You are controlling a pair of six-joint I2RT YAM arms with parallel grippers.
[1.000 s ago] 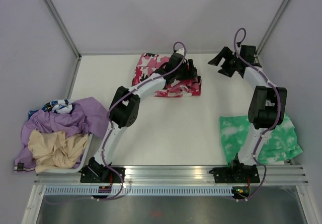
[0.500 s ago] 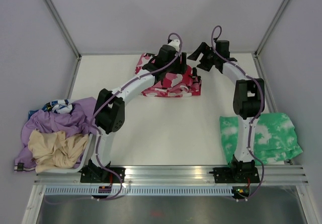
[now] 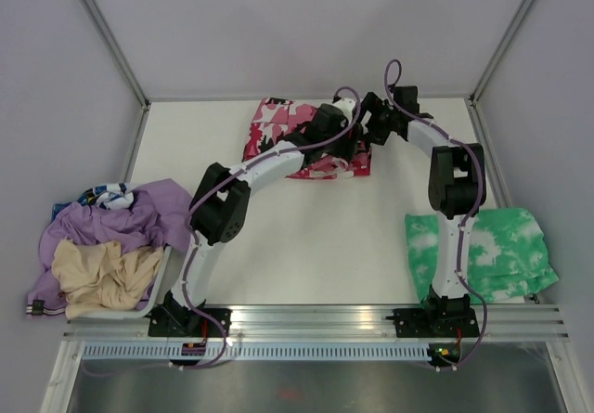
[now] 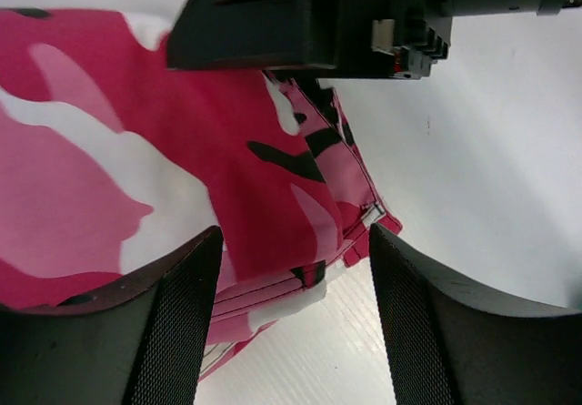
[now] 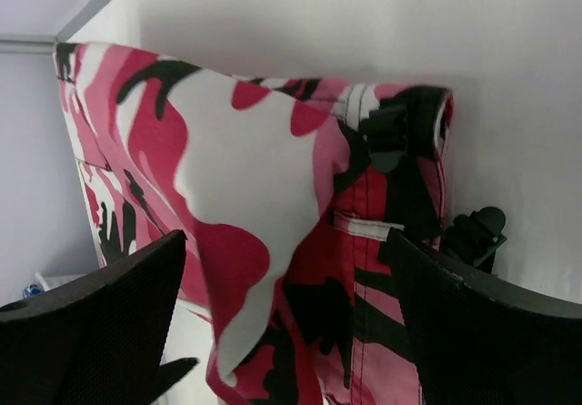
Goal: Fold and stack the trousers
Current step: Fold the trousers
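Pink-and-red camouflage trousers (image 3: pixel 277 123) lie folded near the tabletop's (image 3: pixel 306 237) far edge, long axis running left to right. Left gripper (image 4: pixel 296 241) hovers over their right corner, jaws well apart, gripping nothing. Right gripper (image 5: pixel 286 241), spread wide and apparently touching nothing, faces that same end.

A: The trousers (image 3: pixel 274 123); what print?
B: Camouflage; pink, red and white, with black blotches.
A: And the tie-dye garment (image 3: pixel 506 251)?
B: Green mottled with white; the lilac cloth (image 3: pixel 139 218) and the beige cloth (image 3: pixel 102 274) are both plain.
A: The desk (image 3: pixel 316 237)?
B: White; the left arm (image 3: pixel 269 164) is white too, with black joints.
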